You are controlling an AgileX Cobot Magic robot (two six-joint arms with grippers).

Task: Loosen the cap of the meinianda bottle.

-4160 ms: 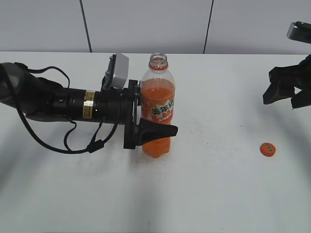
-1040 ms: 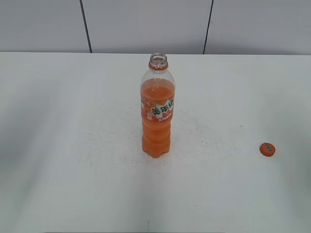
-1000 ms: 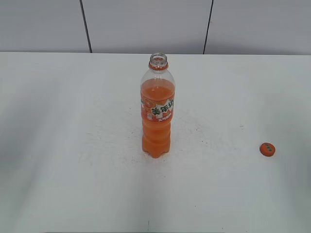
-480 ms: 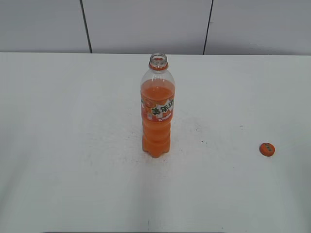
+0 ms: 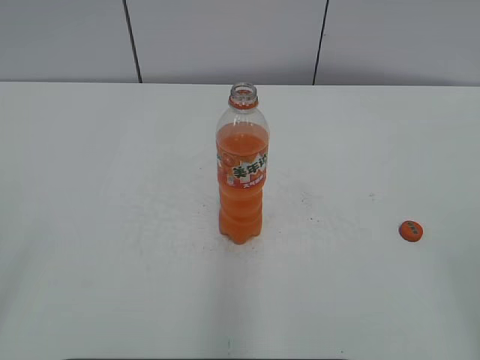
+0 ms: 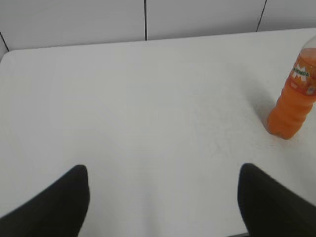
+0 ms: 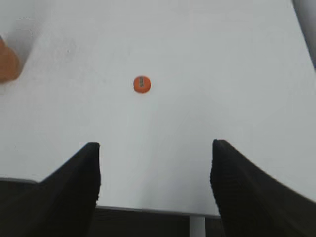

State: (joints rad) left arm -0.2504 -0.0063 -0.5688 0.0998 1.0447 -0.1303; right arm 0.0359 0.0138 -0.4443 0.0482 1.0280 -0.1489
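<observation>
The meinianda bottle (image 5: 242, 169) stands upright mid-table with its mouth open and an orange neck ring. It also shows at the right edge of the left wrist view (image 6: 294, 98). The orange cap (image 5: 410, 231) lies flat on the table far to the bottle's right. It also shows in the right wrist view (image 7: 141, 84). Neither arm is in the exterior view. My left gripper (image 6: 163, 170) is open and empty, well left of the bottle. My right gripper (image 7: 155, 145) is open and empty over the table's near edge, short of the cap.
The white table (image 5: 112, 225) has a grey panelled wall (image 5: 225, 37) behind it. The table's front edge (image 7: 148, 210) shows under the right gripper. An orange blur (image 7: 7, 61) at the left of the right wrist view is the bottle's base.
About four seconds ago the left gripper was round the bottle and the right gripper hung at the far right. Both have drawn back out of the exterior view. Bottle and cap have stayed put.
</observation>
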